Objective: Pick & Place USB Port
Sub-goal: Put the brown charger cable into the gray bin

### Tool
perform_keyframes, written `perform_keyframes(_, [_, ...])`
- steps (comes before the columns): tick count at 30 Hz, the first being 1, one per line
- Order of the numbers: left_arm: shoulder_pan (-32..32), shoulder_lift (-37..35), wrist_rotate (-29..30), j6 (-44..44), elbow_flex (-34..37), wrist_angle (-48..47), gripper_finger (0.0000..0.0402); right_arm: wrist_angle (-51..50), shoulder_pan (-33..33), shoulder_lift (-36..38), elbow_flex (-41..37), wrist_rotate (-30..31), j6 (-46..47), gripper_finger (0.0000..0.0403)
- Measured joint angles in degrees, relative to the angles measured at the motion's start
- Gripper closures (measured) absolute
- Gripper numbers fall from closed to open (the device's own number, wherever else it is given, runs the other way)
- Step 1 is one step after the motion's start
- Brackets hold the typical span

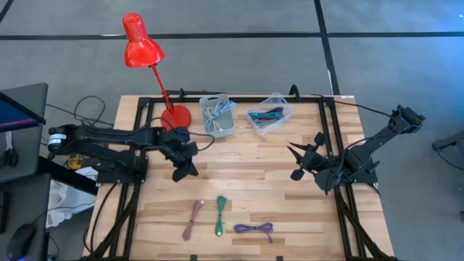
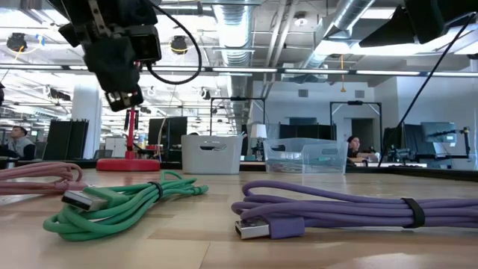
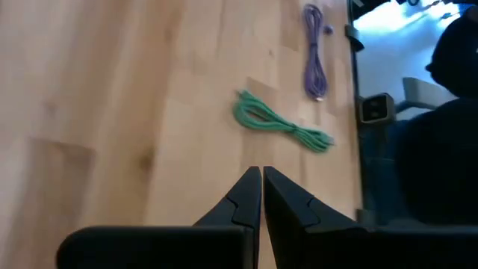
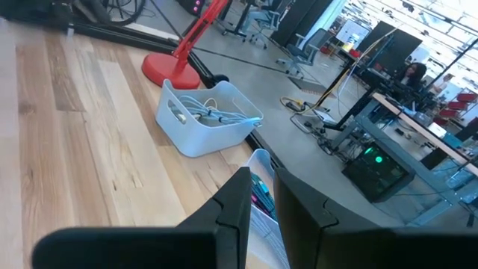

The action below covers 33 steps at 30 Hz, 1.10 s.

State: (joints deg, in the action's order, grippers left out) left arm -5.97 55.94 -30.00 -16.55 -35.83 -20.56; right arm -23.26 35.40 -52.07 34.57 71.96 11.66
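Observation:
Three coiled USB cables lie flat on the wooden table near its front edge: a pink one (image 1: pixel 193 219), a green one (image 1: pixel 220 215) (image 3: pixel 280 123) and a purple one (image 1: pixel 254 228) (image 3: pixel 314 52). My left gripper (image 1: pixel 181 174) (image 3: pixel 261 170) hangs shut and empty above the table, left of centre, on the far side of the cables, slanting down. My right gripper (image 1: pixel 293 163) (image 4: pixel 261 173) hovers at the right, nearly level, with a narrow gap between its fingers and nothing in it.
A pale blue bin (image 1: pixel 217 116) (image 4: pixel 205 119) with light cables and a clear bin (image 1: pixel 268 114) with dark cables stand at the table's far edge. Left of them stands a red desk lamp (image 1: pixel 174 114). Bare wood lies between the grippers and the cables.

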Motion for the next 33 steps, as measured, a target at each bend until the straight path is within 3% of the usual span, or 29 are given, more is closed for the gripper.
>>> perform_keyframes(5, [5.2,2.5,0.3,-8.3,0.0,0.1,0.0386,0.1,0.0,0.0,0.0,0.0,0.0,0.0349])
perform_keyframes(13, [12.7,12.3,3.0,-22.5,0.0,0.0,0.0378,0.2,0.0,0.0,0.0,0.0,0.0,0.0349])
perform_keyframes(17, [14.4,16.4,2.8,-27.6,0.0,0.0,0.0354,0.2,0.0,0.0,0.0,-0.1,0.0,0.0349])
perform_keyframes(26, [14.6,21.3,2.9,-29.1,0.0,2.5,0.0287,0.1,0.0,0.0,0.0,-0.1,0.0,0.0349])
perform_keyframes(33, [16.3,24.0,-5.2,-33.3,0.0,8.9,0.0242,-1.5,0.0,0.0,0.0,-0.1,0.0,0.0349])
